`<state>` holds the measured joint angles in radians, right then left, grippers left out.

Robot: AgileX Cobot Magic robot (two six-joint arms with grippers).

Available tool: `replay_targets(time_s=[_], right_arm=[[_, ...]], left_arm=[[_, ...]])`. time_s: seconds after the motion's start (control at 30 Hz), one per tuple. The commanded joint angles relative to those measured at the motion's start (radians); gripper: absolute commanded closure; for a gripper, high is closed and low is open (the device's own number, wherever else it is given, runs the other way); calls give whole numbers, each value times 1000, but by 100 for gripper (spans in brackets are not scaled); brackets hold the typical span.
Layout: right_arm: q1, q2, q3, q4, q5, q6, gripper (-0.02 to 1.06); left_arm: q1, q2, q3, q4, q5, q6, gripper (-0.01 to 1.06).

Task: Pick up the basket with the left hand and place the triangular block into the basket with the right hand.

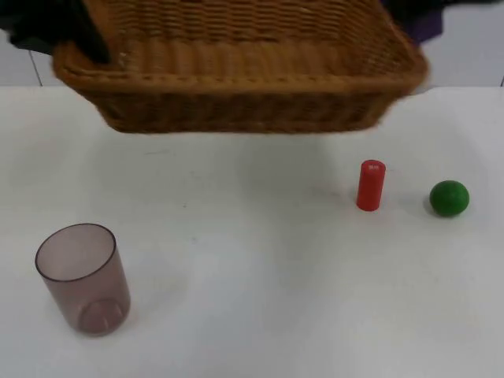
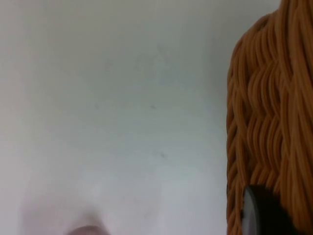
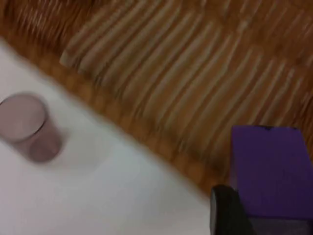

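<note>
Left fingers (image 2: 266,215) clamp raised basket (image 1: 236,79) rim; right fingers (image 3: 234,215) seemingly grip purple block (image 3: 271,171) above it.

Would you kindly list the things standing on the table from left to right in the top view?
Cup → red cylinder → green ball.

Occlusions and cut-offs

The wicker basket (image 1: 236,71) is cut off at the top view's 12 o'clock edge and partly hides both arms behind it. The left gripper (image 2: 266,215) shows as one black fingertip against the weave; finger spacing indeterminate. The purple block (image 3: 271,171) runs off the frame beside a fingertip of the right gripper (image 3: 230,210); its shape is unconfirmed.
</note>
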<state>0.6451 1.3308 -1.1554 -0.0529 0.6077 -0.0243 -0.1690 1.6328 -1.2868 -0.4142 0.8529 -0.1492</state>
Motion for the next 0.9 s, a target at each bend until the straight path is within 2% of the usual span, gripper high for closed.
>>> replay_targets(time_s=[0.0, 0.1, 0.27, 0.47, 0.73, 0.83, 0.87], right_arm=[[2, -9, -31, -55, 1, 85, 105], [2, 19, -62, -64, -44, 142, 105], [2, 124, -112, -106, -48, 180, 105], [2, 280, -152, -102, -41, 204, 105], [2, 305, -152, -104, -52, 233, 105], [2, 305, -152, -131, -52, 259, 105], [2, 307, -152, -168, -52, 297, 103]], left_arm=[[-36, -6, -2, -32, -32, -5, 105], [-79, -6, -2, -47, -36, -5, 105], [-111, -6, -2, -55, -47, -10, 105], [-111, -6, -2, -100, -51, -16, 105], [-111, -6, -2, -123, -55, -21, 105], [-111, -6, -2, -123, -55, -21, 105], [-111, -6, -2, -123, -55, -21, 105]])
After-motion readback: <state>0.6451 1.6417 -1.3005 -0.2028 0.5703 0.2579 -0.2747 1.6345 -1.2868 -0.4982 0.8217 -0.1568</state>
